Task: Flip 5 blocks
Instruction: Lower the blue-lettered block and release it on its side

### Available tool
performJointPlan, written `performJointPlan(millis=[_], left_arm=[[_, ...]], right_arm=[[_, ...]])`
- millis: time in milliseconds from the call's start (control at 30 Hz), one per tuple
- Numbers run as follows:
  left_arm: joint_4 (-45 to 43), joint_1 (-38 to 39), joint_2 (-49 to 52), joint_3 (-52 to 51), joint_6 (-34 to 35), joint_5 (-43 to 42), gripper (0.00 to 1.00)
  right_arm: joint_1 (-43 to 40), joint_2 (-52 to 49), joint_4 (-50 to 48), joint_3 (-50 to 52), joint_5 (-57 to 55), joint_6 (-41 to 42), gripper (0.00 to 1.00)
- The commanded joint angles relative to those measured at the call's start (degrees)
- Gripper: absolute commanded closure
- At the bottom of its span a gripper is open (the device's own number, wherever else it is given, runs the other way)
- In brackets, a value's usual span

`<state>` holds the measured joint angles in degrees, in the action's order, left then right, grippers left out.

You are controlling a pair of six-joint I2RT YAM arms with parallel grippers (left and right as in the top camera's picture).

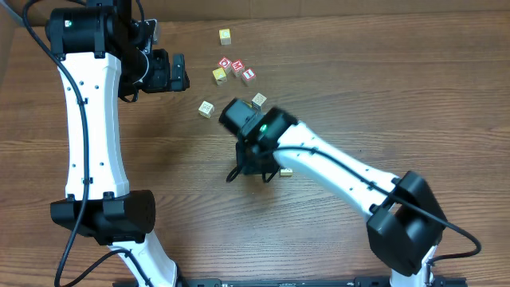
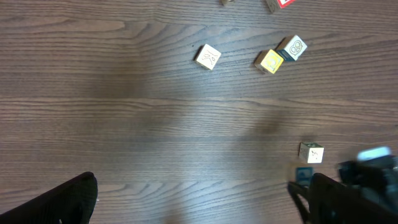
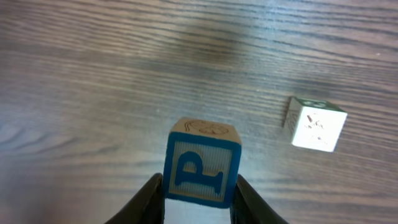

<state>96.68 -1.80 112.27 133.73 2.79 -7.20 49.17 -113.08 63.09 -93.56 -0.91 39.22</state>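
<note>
1. The right gripper [image 3: 200, 190] is pinched narrow on a blue-lettered block [image 3: 202, 163], with one finger [image 3: 149, 199] pressed against each side.
2. The face towards the wrist camera carries a bold blue letter in a blue frame. It reads as "P".
3. The top of that block has a brownish line drawing, too slanted to make out.
4. Just to its right, a cream block [image 3: 317, 124] sits on the worktop [image 3: 93, 74]. Its top is edged in green, and the faint marks on its side can't be read.
5. From overhead, the held block is hidden under the right arm [image 1: 319, 159].
6. Farther back lie two more cream blocks [image 1: 206, 109], one on either side of that arm's wrist. Beyond them are three red-faced blocks [image 1: 238, 66], their lettering too small to read.
7. The left gripper [image 1: 177, 72] is spread wide and holds nothing, up beside the red cluster. In its own view the fingers are cut off at the bottom corners.
</note>
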Motion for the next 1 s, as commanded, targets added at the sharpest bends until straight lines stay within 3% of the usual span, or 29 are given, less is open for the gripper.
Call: performJointPlan(millis=[0, 167, 200, 267, 300, 433, 533, 567, 633, 700, 767, 833, 967], left_arm=[[0.1, 0.3, 0.5, -0.2, -0.7, 0.3, 0.00], [0.1, 0.3, 0.5, -0.2, -0.7, 0.3, 0.00], [0.1, 0.3, 0.5, -0.2, -0.7, 0.3, 0.00], [0.1, 0.3, 0.5, -0.2, -0.7, 0.3, 0.00], [0.1, 0.3, 0.5, -0.2, -0.7, 0.3, 0.00], [0.1, 0.3, 0.5, -0.2, -0.7, 0.3, 0.00], [0.1, 0.3, 0.5, -0.2, -0.7, 0.3, 0.00], [0.1, 0.3, 0.5, -0.2, -0.7, 0.3, 0.00], [0.1, 0.3, 0.5, -0.2, -0.7, 0.3, 0.00], [0.1, 0.3, 0.5, -0.2, -0.7, 0.3, 0.00], [0.1, 0.3, 0.5, -0.2, -0.7, 0.3, 0.00], [0.1, 0.3, 0.5, -0.2, -0.7, 0.3, 0.00], [0.1, 0.3, 0.5, -0.2, -0.7, 0.3, 0.00]], right_arm=[[1.5, 0.6, -2.5, 3.0, -7.3, 4.8, 0.68], [2.0, 0.5, -6.5, 6.3, -7.2, 5.8, 0.61], [2.0, 0.5, -6.6, 6.4, -7.2, 5.8, 0.52], [2.0, 0.5, -6.6, 6.4, -7.2, 5.8, 0.20], [2.0, 0.5, -6.6, 6.4, -7.0, 5.8, 0.12], [2.1, 0.5, -6.6, 6.4, -6.8, 5.8, 0.09], [2.1, 0.5, -7.0, 6.4, -6.8, 5.8, 0.14], [2.1, 0.5, -7.2, 6.4, -6.5, 5.8, 0.20], [2.1, 0.5, -7.8, 6.7, -5.4, 5.8, 0.40], [2.2, 0.5, -8.2, 7.4, -2.8, 5.8, 0.68], [2.4, 0.5, -8.6, 8.4, 0.5, 5.8, 0.86], [2.8, 0.5, -9.3, 9.8, 2.8, 5.8, 0.96], [3.8, 0.5, -12.5, 13.6, 3.2, 5.8, 0.96]])
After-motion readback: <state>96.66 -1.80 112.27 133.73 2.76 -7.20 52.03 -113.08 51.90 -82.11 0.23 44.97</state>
